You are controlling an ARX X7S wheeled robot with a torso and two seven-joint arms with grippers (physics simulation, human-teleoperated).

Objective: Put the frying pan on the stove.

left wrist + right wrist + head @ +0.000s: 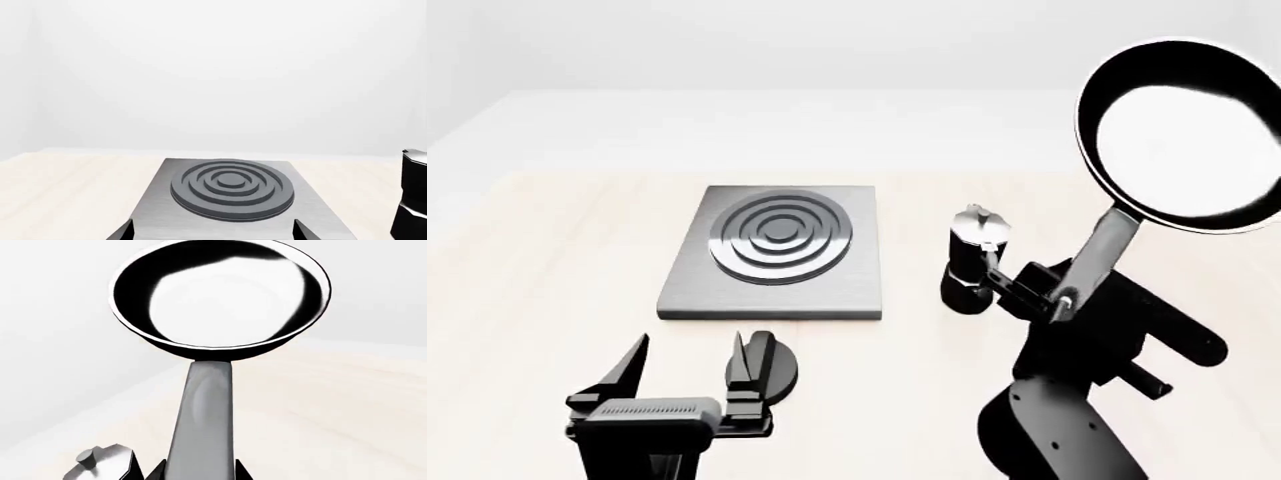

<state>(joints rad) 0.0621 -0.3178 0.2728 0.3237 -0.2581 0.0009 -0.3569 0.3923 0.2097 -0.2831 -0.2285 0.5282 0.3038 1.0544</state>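
Right gripper (1065, 296) clamped on the handle of the frying pan (1182, 135), pan held in the air, tilted up, well right of the stove (777, 262) and right of the moka pot (973, 258); moka pot stands on the table (521, 270) just right of the stove. Left gripper (687, 372) spread wide, nothing between its fingers, low over the table on the near side of the stove; a small round black knob (777, 368) lies right beside it.

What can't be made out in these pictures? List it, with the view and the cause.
- Frying pan handle end: head view, covered by the right gripper.
- Knob: head view, partly behind the left gripper.
- Moka pot: left wrist view, cut by the edge.
- Stove near edge: left wrist view, cut off.
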